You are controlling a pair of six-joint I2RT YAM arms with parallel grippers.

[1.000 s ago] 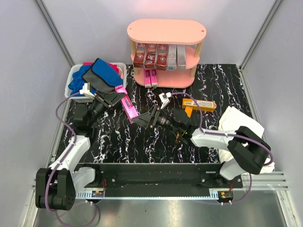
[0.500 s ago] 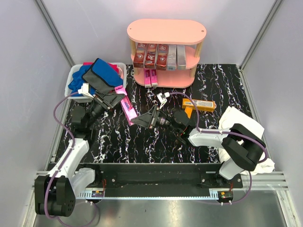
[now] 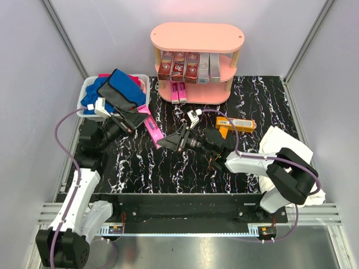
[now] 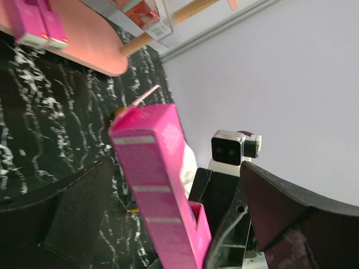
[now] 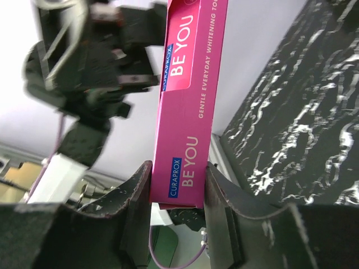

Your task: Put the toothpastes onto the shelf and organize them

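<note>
My right gripper [image 5: 178, 175] is clamped on the low end of a pink box [image 5: 190, 84], with one finger on each flat side. The box sticks up at a slant over the tabletop [image 3: 140, 168], left of the middle and well short of the shelf [image 3: 196, 36]. My left gripper [image 3: 136, 119] is at the box's other end, with its fingers [image 4: 84, 207] spread wide. The box runs between them with space on both sides, so they are not pressing on it.

Just behind my left gripper is the white bin [image 3: 145, 79], with a blue cloth [image 3: 120, 89] hanging over its edge. An orange box [image 3: 236, 122] lies flat on the tabletop between my right arm and the shelf. A white cloth [image 3: 283, 143] sits on the right by that arm.

The shelf's middle level holds red boxes [image 3: 178, 64] standing in a row, with grey boxes [image 3: 208, 67] beside them on the right. A pair of pink boxes [image 3: 178, 92] sits on the bottom level, toward its left.
</note>
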